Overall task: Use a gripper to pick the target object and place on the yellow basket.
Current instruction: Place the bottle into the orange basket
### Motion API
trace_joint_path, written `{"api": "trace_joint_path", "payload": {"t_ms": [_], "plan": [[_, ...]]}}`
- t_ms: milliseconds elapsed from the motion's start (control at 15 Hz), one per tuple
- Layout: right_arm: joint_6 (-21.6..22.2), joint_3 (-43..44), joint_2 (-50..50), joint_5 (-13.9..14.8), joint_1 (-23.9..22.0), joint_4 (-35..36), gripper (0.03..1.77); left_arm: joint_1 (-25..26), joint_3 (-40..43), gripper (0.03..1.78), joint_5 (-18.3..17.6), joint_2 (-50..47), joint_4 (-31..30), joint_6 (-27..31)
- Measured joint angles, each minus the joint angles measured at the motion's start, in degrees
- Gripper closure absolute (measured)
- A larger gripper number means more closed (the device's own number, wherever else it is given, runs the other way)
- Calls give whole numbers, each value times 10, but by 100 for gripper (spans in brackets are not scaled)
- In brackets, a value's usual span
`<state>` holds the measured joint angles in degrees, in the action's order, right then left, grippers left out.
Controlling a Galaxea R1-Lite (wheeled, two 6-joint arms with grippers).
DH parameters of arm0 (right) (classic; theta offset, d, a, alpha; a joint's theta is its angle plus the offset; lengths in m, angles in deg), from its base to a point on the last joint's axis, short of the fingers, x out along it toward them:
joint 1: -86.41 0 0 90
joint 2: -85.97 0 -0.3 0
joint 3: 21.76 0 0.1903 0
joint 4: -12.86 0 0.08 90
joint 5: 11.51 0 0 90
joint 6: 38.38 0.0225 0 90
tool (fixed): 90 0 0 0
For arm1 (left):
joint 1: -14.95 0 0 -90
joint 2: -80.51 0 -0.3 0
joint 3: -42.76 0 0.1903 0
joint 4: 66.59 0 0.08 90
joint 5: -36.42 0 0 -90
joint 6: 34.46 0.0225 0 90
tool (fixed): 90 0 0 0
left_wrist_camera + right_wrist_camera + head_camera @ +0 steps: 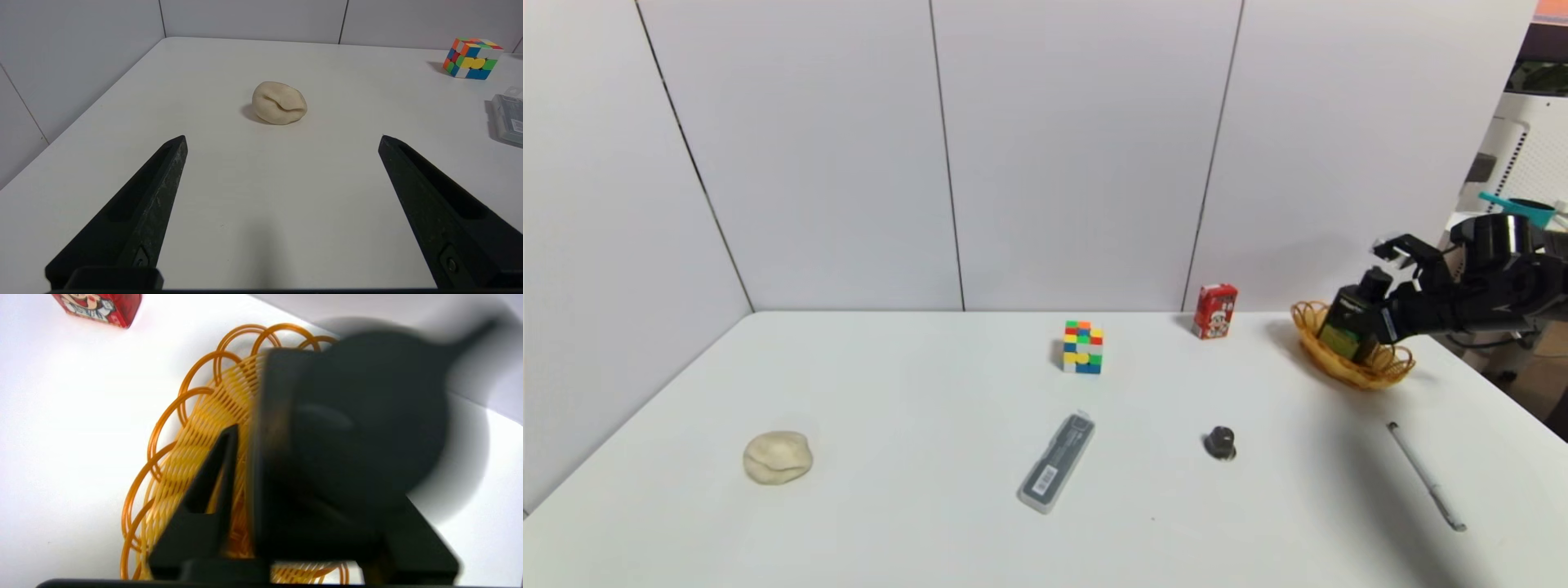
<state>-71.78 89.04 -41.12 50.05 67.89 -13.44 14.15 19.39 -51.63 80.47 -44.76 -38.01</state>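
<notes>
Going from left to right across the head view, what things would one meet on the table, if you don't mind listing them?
Dough lump → grey pen case → puzzle cube → red carton → dark knob → yellow basket holding the black pump bottle, right gripper at it → white pen.

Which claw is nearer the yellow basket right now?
Right. The right claw is directly over the yellow basket, around the black pump bottle standing in it. The left claw sits far across the table, near the dough lump.
</notes>
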Motion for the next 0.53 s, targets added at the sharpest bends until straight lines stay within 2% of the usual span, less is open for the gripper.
{"api": "trace_joint_path", "payload": {"t_ms": [267,533], "plan": [[3,-2,10,0,4,-2,56,0,0,12,0,0,0,0],[5,-4,35,-1,5,-2,37,0,0,12,0,0,0,0]]}}
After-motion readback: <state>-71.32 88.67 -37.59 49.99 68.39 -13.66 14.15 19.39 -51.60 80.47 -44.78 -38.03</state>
